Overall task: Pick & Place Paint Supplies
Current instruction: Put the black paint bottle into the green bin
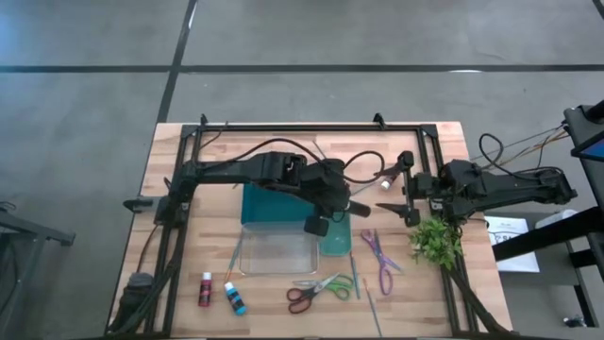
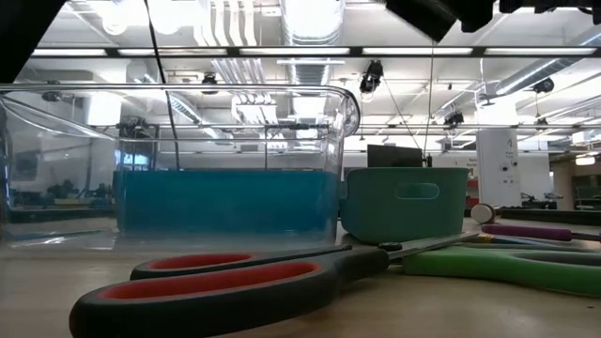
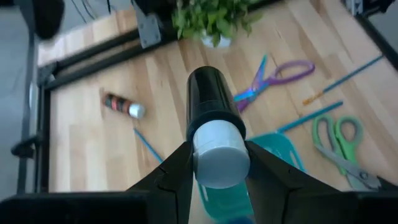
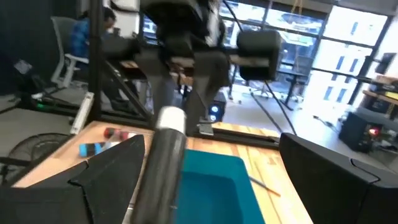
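Over the teal box, a dark bottle goes to the right tool

Above the middle of the table (image 1: 170,189), the left tool (image 3: 219,171) is clamped on a dark paint bottle (image 3: 211,121) with a white cap. The cap sits between the two fingers, and the long axis of the bottle points forward, away from the wrist. Directly under it, in the left wrist view, lies the small teal container (image 3: 273,149), but my guess is that the coming move is a handover in the air to the right tool. The clear container (image 1: 276,250), with a blue-teal open bin behind it, stands just beside the teal one.

The right tool (image 1: 412,215) has its fingers wide apart and holds nothing. It hangs near the green plant sprig (image 1: 434,241), facing the left arm, and it is waiting to take the bottle.

Still on the table are a red bottle (image 1: 205,289) and a blue bottle (image 1: 234,297), the red-green scissors (image 1: 316,291), the purple scissors (image 1: 379,260), another bottle (image 3: 122,106) and some thin brushes (image 3: 309,117).
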Robot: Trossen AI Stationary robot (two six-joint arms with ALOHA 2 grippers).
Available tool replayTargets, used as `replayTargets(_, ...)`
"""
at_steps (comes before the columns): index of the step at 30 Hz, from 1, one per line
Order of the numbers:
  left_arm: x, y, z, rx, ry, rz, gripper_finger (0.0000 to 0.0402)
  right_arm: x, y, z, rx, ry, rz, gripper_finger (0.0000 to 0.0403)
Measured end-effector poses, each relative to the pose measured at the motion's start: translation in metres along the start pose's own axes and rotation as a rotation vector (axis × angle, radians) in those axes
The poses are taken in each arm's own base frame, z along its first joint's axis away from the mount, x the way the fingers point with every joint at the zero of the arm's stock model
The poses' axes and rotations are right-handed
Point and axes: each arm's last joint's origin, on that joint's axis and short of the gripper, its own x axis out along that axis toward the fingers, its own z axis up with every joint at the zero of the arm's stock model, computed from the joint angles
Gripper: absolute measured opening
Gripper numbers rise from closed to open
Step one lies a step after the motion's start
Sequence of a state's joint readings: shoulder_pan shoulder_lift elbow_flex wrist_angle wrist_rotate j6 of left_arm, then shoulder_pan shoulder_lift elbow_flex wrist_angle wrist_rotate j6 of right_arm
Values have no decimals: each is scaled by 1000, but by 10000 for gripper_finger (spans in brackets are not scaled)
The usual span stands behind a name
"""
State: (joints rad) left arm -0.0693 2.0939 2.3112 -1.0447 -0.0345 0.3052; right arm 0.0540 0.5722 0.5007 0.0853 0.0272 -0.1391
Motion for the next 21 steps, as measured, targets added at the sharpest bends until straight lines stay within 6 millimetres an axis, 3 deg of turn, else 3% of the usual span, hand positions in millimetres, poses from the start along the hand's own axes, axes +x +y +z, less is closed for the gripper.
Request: replayTargets(21, -19, 5, 21, 64, -178, 103, 118, 3, -1, -1, 1, 12, -29, 370)
